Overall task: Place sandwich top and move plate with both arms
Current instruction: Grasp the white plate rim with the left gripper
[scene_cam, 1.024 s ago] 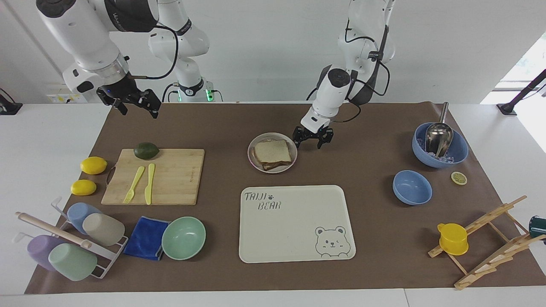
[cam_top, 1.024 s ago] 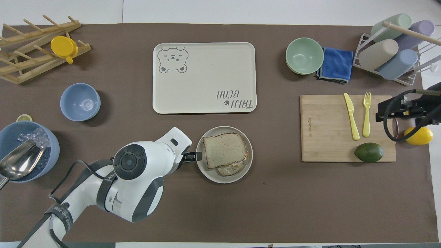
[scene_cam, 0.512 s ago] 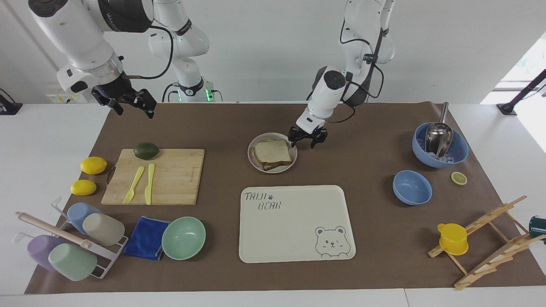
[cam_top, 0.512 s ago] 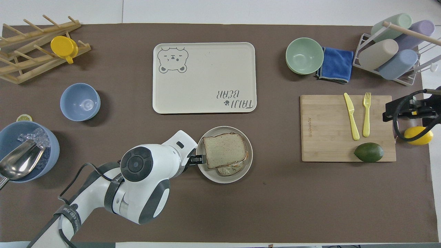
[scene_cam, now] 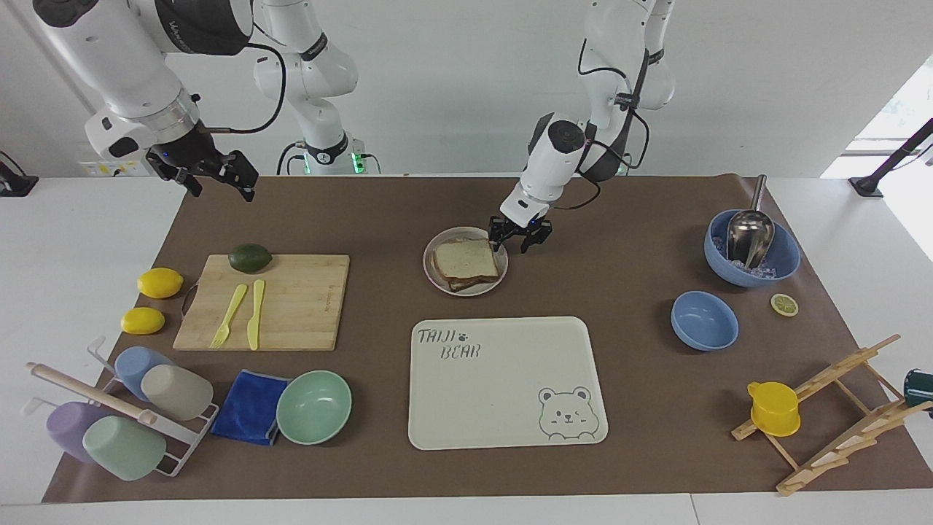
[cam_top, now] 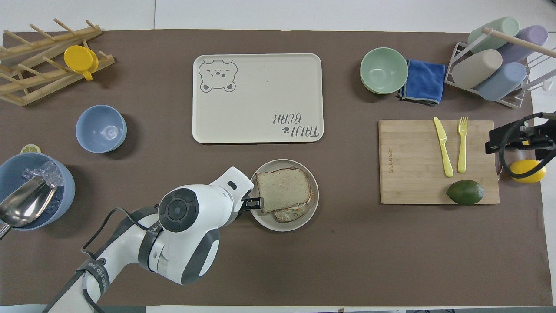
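The sandwich top (scene_cam: 466, 258) lies on a toasted slice (cam_top: 290, 212) in the small round plate (scene_cam: 474, 290), between the robots and the tray. In the overhead view the sandwich top (cam_top: 282, 189) covers most of the plate (cam_top: 265, 217). My left gripper (scene_cam: 513, 241) is open and low at the plate's rim, on the side toward the left arm's end of the table; it also shows in the overhead view (cam_top: 254, 203). My right gripper (scene_cam: 213, 176) is open, empty and raised over the mat's edge at the right arm's end, near a lemon (cam_top: 527, 170).
A cream bear tray (scene_cam: 503, 379) lies farther from the robots than the plate. A cutting board (scene_cam: 266, 302) with yellow cutlery and an avocado (scene_cam: 250, 257) lies toward the right arm's end. Two blue bowls (scene_cam: 704, 319), a mint bowl (scene_cam: 314, 406), a cup rack and a wooden rack stand around.
My left gripper has moved in to the plate's rim. My right gripper has drifted outward toward the right arm's end of the table.
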`<state>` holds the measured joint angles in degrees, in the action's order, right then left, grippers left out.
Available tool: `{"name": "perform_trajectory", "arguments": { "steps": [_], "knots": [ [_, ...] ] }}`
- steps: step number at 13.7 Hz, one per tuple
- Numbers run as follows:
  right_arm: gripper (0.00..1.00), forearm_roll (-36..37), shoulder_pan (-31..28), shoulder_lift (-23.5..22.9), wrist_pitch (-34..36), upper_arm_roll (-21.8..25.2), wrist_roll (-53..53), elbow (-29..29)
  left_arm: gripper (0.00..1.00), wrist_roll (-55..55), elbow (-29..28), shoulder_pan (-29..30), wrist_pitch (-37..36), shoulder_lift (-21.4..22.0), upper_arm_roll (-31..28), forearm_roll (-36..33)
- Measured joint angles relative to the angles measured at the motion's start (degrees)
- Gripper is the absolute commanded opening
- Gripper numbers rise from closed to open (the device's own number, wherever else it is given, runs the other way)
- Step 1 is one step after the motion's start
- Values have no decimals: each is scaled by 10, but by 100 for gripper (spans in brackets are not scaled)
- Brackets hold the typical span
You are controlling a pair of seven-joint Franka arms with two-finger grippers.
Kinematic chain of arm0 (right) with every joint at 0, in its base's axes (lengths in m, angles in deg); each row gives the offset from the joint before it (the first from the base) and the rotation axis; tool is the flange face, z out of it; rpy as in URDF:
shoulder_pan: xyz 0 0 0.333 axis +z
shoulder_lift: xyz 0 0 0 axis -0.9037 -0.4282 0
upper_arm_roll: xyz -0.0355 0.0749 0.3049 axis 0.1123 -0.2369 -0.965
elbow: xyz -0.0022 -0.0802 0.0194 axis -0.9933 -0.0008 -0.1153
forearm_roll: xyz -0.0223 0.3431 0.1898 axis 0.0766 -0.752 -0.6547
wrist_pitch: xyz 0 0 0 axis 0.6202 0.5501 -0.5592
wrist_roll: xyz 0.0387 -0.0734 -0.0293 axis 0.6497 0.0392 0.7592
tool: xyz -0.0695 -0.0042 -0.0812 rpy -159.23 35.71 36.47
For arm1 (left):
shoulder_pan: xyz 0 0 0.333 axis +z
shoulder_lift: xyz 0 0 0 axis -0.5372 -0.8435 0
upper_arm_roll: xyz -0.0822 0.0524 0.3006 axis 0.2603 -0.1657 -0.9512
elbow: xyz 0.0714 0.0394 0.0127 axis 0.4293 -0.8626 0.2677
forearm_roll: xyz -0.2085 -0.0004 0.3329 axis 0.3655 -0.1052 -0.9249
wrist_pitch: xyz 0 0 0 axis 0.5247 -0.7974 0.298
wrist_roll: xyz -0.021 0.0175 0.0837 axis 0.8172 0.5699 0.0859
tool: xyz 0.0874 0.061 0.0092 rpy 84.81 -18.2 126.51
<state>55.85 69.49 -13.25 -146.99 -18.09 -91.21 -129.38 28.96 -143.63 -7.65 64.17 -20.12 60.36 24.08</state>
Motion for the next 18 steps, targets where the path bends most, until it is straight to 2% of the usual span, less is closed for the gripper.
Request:
{"name": "perform_trajectory", "arguments": {
  "steps": [1,4,6,8,12,18],
  "knots": [
    [100,0,0,0,0,0,0,0,67,0,0,-2,5,-4,0,0],
    [100,0,0,0,0,0,0,0,47,0,0,-3,11,-12,0,2],
    [100,0,-1,0,0,0,0,0,42,0,0,-4,15,-14,0,11],
    [100,0,-3,0,0,0,0,0,32,0,0,-9,20,-16,0,17],
    [100,0,-4,0,0,0,0,0,0,0,0,-16,28,-22,0,20],
    [100,0,-5,0,0,0,0,0,0,0,4,-16,37,-22,-1,34]
  ]
}}
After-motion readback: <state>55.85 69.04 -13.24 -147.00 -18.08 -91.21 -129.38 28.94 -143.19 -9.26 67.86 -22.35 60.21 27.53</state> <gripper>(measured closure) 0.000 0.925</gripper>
